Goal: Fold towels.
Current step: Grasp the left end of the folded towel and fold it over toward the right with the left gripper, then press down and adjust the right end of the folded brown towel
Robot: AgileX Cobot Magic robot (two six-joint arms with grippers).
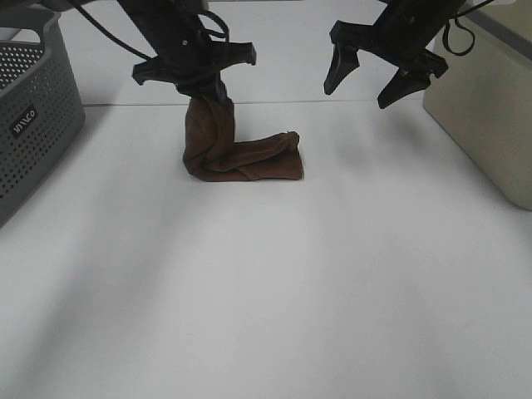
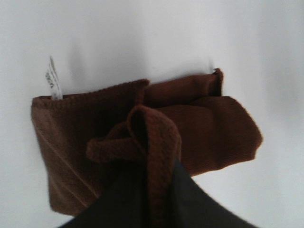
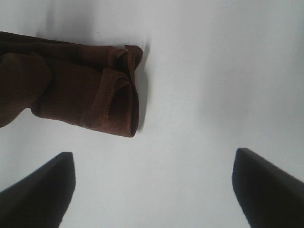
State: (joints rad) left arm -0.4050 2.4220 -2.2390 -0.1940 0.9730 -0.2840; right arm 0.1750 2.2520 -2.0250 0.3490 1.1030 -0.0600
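Note:
The dark brown towel lies bunched on the white table, far centre-left. One end rises up into my left gripper, which is shut on it and holds it above the table. In the left wrist view the towel hangs from the fingers, and its small white tag sticks out at one edge. My right gripper is open and empty, raised above the table to the right of the towel. In the right wrist view the towel's folded end lies beyond the two spread fingertips.
A grey perforated basket stands at the far left. A beige bin stands at the far right. The white table stretches toward the front.

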